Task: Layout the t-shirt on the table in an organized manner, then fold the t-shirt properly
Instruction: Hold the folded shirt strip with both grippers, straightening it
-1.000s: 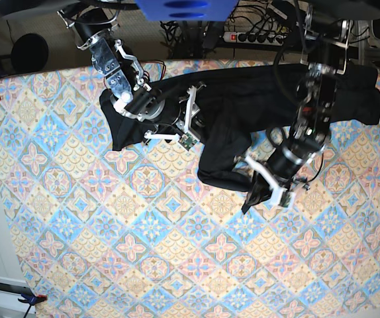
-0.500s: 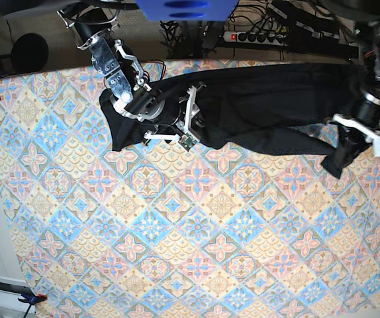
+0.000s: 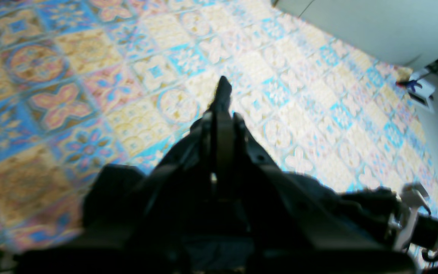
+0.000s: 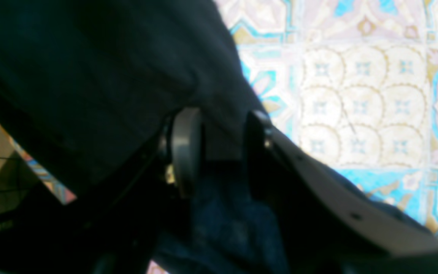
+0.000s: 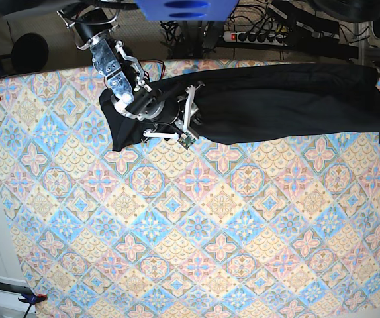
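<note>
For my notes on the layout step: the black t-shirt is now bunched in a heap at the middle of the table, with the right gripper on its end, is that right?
Not quite. The t-shirt is not heaped mid-table; the base view shows it stretched in a long band along the far edge of the table. The right gripper hovers above the t-shirt, not on its end.

Table (image 5: 177,252) w/ pastel diamond-tile cloth fills most of base view. T-shirt (image 5: 289,106) lies on it along far edge, stretched left to right, right end past frame edge. Near & middle cloth shows pattern only.
</note>
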### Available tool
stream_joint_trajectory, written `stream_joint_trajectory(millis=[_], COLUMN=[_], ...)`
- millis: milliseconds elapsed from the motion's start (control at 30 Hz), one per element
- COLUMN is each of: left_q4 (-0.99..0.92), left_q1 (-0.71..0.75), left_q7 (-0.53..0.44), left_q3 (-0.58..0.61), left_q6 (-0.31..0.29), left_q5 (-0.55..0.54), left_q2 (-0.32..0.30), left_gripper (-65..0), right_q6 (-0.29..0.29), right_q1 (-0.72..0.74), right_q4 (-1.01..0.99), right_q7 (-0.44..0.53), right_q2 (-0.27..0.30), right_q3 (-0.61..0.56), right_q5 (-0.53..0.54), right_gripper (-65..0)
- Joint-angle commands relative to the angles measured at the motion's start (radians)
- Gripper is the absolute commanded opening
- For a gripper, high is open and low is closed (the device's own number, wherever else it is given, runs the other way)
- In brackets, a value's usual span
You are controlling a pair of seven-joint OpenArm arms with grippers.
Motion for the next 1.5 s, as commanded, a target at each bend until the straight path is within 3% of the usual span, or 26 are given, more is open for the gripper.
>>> stream_joint_trajectory(millis=[0, 133, 433, 600, 1067, 1467], left_q4=[0.011, 0.008, -0.015, -0.015, -0.03, -0.149], left_q1=[-0.01, -0.032, -0.005, -0.081, -0.251, -0.302], left_q7=[0.026, 0.132, 0.143, 0.143, 0.143, 0.141], left_q3=[-0.065, -0.24, -0.244, -0.117, 0.15, 0.202], left_q6=[0.0, 0.0, 0.0, 0.0, 0.0, 0.0], left_q5=[-0.01, -0.01, -0.01, 0.08, 0.572, 0.714], left_q2=[-0.004, 0.019, 0.042, 0.066, 0.235, 0.22], left_gripper=[-65.0, -65.0, -65.0, -65.0, -65.0, -64.4], right_q6=[0.002, 0.002, 0.002, 0.002, 0.002, 0.002], right_q1=[0.012, 0.012, 0.012, 0.012, 0.011, 0.011], right_q4=[0.021, 0.023, 0.026, 0.026, 0.07, 0.07], right_q7=[0.019, 0.019, 0.019, 0.019, 0.019, 0.019], right_q2=[-0.001, -0.001, -0.001, -0.001, -0.001, -0.001], right_q3=[0.003, 0.003, 0.0, -0.002, -0.002, -0.002], right_q5=[0.007, 0.007, 0.007, 0.007, 0.007, 0.007], right_gripper=[-45.1, -45.1, -45.1, -45.1, -45.1, -45.1])
